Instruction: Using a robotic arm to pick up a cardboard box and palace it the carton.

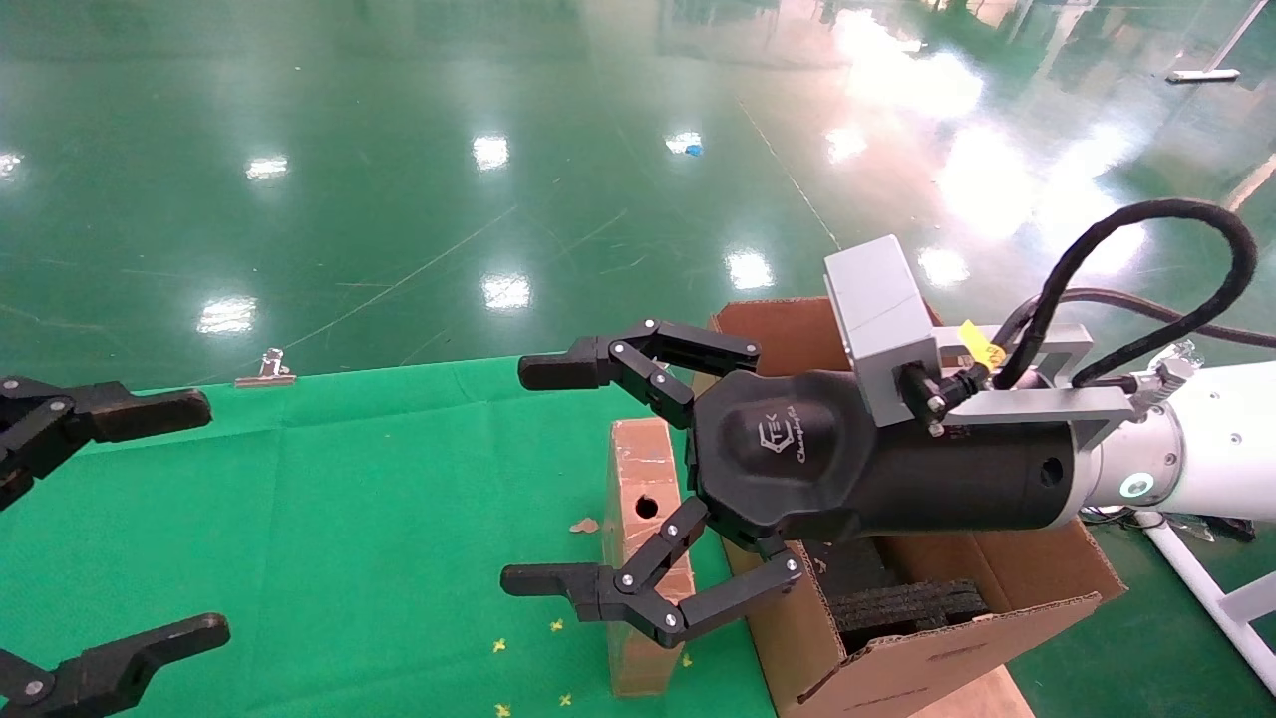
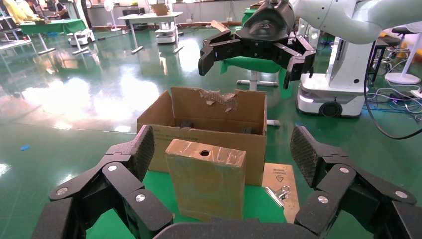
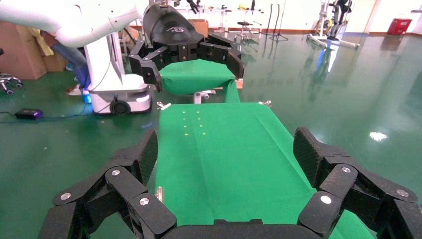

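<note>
The small cardboard box (image 1: 638,484) stands upright on the green cloth, its narrow face with the round hole on top. It also shows in the left wrist view (image 2: 206,181). The large carton (image 1: 947,638) with black foam inside stands right beside it, at the table's right end (image 2: 209,119). My right gripper (image 1: 533,474) on the white arm (image 1: 1196,449) is open and empty, hovering above the box and the carton's near wall (image 2: 251,67). Its own view (image 3: 226,154) shows cloth and floor. My left gripper (image 1: 179,524) is open and empty at the left edge, facing the box (image 2: 221,154).
A metal binder clip (image 1: 267,369) sits at the cloth's far edge. Another clip (image 2: 278,191) lies on a flat cardboard sheet (image 2: 279,174) beside the carton. Small yellow marks (image 1: 528,648) dot the cloth. A white stand (image 1: 1206,588) is at the right. Glossy green floor surrounds the table.
</note>
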Robot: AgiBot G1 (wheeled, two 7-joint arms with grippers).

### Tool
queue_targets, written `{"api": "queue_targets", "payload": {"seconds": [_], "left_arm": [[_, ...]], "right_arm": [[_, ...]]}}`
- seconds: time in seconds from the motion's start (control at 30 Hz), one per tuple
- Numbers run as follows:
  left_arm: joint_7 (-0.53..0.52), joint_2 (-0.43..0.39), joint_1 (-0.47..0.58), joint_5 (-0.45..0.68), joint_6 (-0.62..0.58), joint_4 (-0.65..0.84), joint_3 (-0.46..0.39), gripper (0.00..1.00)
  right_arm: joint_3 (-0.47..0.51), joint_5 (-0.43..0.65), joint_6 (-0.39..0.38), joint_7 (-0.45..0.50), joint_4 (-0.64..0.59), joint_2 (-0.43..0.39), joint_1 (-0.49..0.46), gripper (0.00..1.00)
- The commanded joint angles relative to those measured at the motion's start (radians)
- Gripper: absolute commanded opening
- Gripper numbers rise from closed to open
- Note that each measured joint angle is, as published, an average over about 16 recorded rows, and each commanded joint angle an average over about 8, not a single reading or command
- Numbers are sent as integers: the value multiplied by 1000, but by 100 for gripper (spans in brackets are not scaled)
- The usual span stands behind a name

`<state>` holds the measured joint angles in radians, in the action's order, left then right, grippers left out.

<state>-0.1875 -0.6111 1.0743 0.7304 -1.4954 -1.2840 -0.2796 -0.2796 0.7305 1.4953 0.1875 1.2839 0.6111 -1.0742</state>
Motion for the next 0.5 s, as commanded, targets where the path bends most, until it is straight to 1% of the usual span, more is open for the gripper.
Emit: {"api": "queue_targets", "payload": {"seconds": [0.03,0.33,0.43,0.5], "left_arm": [[0,0,0,0,0,0,0,100],[0,0,0,0,0,0,0,100],[0,0,0,0,0,1,-1,100],[1,0,0,0,0,1,-1,100]], "right_arm": [[0,0,0,0,0,0,0,100],[-11,17,-5,11,8,1,-2,100],[-30,50,-13,31,23,5,-12,100],[-54,95,-18,52,38,12,-30,100]]}}
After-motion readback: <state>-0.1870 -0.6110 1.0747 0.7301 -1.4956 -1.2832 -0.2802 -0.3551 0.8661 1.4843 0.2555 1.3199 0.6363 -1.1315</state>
